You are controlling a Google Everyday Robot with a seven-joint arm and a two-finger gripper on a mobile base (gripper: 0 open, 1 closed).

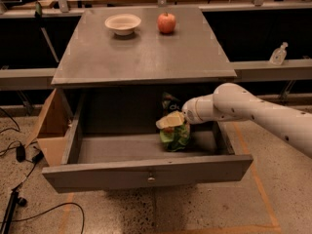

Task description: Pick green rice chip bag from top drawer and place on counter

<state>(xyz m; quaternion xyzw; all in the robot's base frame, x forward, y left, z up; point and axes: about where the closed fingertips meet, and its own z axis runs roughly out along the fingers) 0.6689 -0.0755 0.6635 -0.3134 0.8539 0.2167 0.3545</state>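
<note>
Hand (170, 121): inside the top drawer (146, 167), right of middle, against the upper part of the green rice chip bag (175, 136); grip cannot tell.
Bag: right half of the drawer, near the right wall; open floor to its left.
Desk (141, 57): bowl (123, 22) and apple (166, 22) near the far edge; front half open.

Dim warm overhead light, soft sheen on the counter (146, 57), shadow deep in the top drawer (97, 172) (tool (170, 121) hangs there)

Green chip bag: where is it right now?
In the camera view, the bag stands in the open drawer, right of centre, with the hand over its upper part.
</note>
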